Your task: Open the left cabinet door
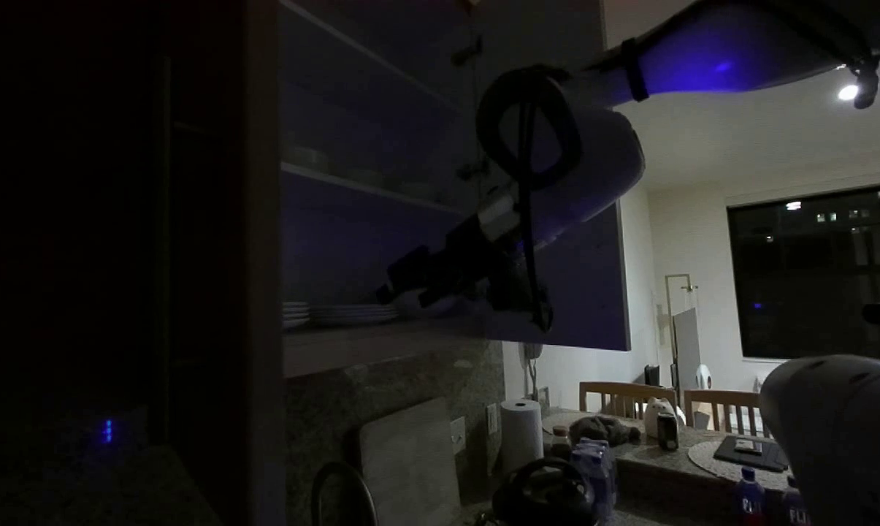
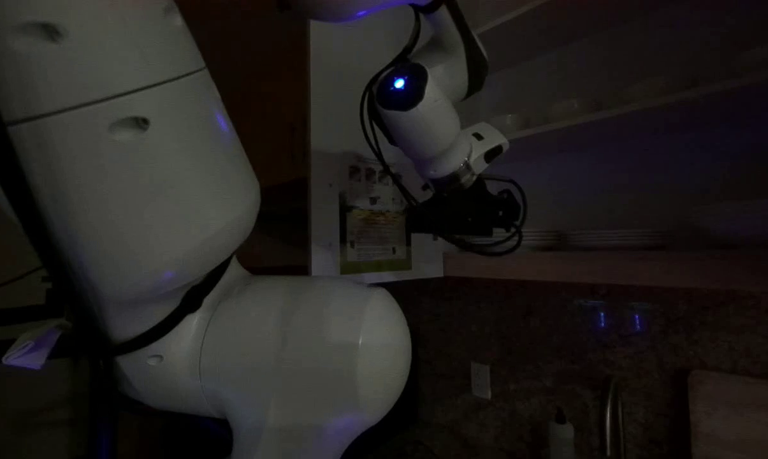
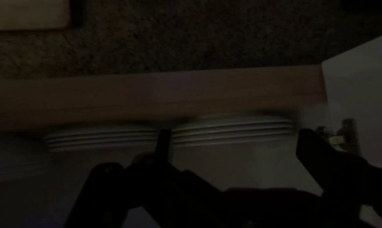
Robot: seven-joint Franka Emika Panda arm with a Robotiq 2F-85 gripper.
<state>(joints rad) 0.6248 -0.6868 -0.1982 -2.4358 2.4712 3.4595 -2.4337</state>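
Observation:
The left cabinet door stands swung outward from the cabinet. Its pale inner face carries a taped paper sheet in an exterior view, while its dark-brown edge rises close to the camera in an exterior view. The handle is too dark to make out with certainty. In the wrist view the door's inner face and hinge lie at the right. My gripper is open, fingers wide apart with nothing held. It points at the cabinet's lower shelf, apart from the door as far as I can see.
Stacked plates sit on the lower shelf, straight ahead of the fingers; bowls stand above. A blue-grey neighbouring door is swung out behind the arm. Below are a cutting board, faucet and paper towel roll.

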